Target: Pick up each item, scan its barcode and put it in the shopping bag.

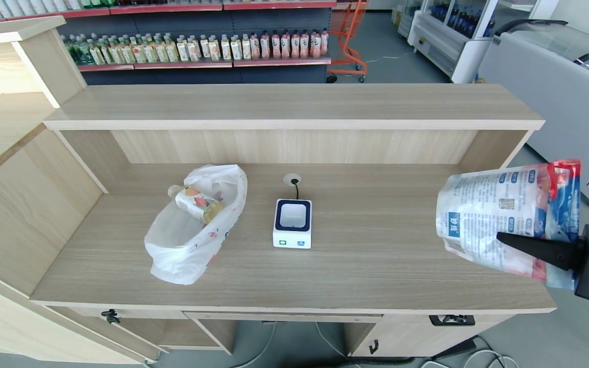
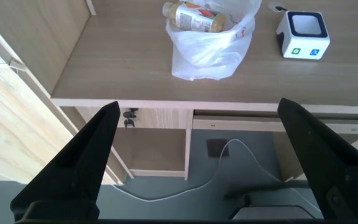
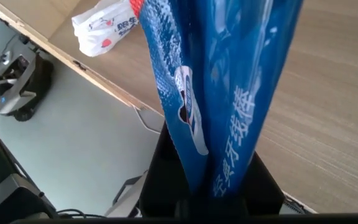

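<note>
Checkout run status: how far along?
Done: one bottle lies in the bag. In hand: right gripper shut on a pouch, held above the right end of the counter, well to the side of the scanner. Left: scan the pouch, then bag it. Left gripper is open, raised in front of the counter.

Head camera looks forward and down from above on the wooden counter (image 1: 376,266), store shelves (image 1: 197,48) beyond. Left wrist camera hangs well back off the counter's front edge, facing down and across it between the spread fingers (image 2: 79,168) of the left gripper (image 2: 197,106). Right wrist camera sits hard against the blue pouch (image 3: 229,93), looking past it over the countertop and its edge to the floor. All three views share the counter and the white shopping bag (image 1: 192,230); head and left wrist views also share the scanner (image 1: 292,223).
</note>
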Robot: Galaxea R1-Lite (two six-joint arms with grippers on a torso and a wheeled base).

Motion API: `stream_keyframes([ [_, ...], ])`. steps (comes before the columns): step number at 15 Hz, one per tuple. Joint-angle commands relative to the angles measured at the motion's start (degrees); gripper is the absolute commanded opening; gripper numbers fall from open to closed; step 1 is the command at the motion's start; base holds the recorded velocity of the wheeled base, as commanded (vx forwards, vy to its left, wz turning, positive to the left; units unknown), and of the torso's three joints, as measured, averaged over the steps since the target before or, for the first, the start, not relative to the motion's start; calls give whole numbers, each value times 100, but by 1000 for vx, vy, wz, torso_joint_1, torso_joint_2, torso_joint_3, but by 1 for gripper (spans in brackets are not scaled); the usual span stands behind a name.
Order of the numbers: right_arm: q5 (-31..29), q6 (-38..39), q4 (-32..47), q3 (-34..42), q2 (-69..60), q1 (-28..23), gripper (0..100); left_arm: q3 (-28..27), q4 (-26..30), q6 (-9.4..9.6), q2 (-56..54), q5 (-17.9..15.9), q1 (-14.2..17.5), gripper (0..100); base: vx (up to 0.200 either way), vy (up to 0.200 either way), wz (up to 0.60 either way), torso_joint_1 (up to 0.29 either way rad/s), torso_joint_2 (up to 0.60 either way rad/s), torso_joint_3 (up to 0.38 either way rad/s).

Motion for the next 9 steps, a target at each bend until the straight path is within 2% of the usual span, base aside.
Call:
stream_keyframes([
  [1, -4, -4, -3, -7, 56, 8, 0, 0, 0, 0, -2, 0, 0, 100, 200, 0, 0, 12, 7, 2],
  [5, 5, -4, -3, 46, 64, 17, 0, 0, 0, 0, -2, 0, 0, 100, 0, 0, 0, 0, 0, 0],
  [9, 5, -4, -3, 90, 161, 17, 0, 0, 0, 0, -2, 0, 0, 100, 200, 0, 0, -1, 2, 5],
])
